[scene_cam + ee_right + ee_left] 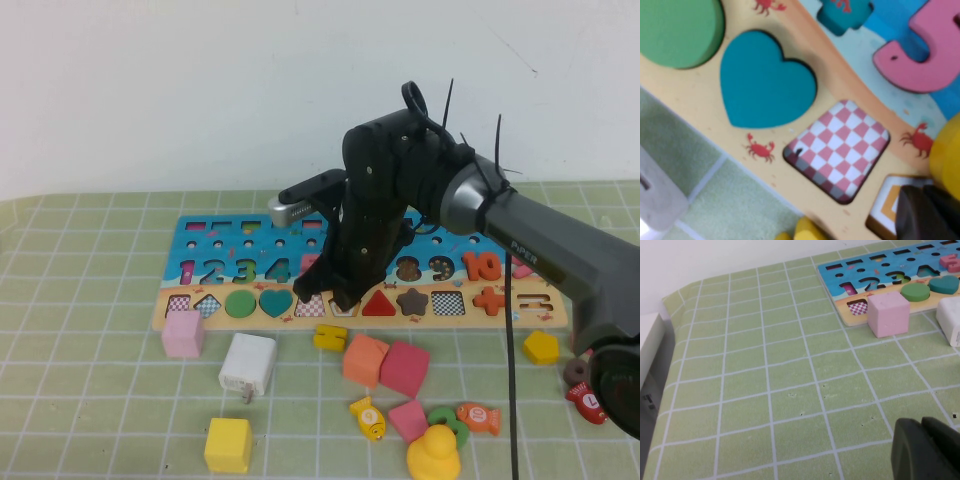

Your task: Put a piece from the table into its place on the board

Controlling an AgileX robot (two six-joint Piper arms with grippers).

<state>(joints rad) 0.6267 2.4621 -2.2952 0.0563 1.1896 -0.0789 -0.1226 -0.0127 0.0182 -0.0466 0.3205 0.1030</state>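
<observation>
- The piece (946,155) appears to be the yellow thing at the edge of the right wrist view. It sits just past the pink 5 (920,55), about where the 6 recess of the board (200,232) should lie.
- It is blurred and cut off by the frame. I cannot tell whether it is seated in its recess, resting on top, or just above it.
- The right gripper (345,295) is low over the middle of the board, its tip above the sandy strip between the teal heart (275,300) and the red triangle (378,303). In the high view it hides the 6 position.
- Its claw is closed. One dark finger (927,215) shows right beside the yellow, so the piece may be pinched or pressed down. Which of the two is not visible.
- Nearby recesses are unfilled: the pink-checkered square (837,150) and the orange-framed one beside it.
- A second small yellow flat piece (330,337) lies on the table just in front of the board. Its shape is too unclear to read.
- Judged progress: the carry looks done and the piece is at its place. What is left is seating it flat, letting go and lifting clear. A tilted piece could catch on the recess edge.
- The left gripper (925,450) hangs over bare green mat, well apart from the board and the pink cube (888,313). Its jaws are together and hold nothing.
</observation>
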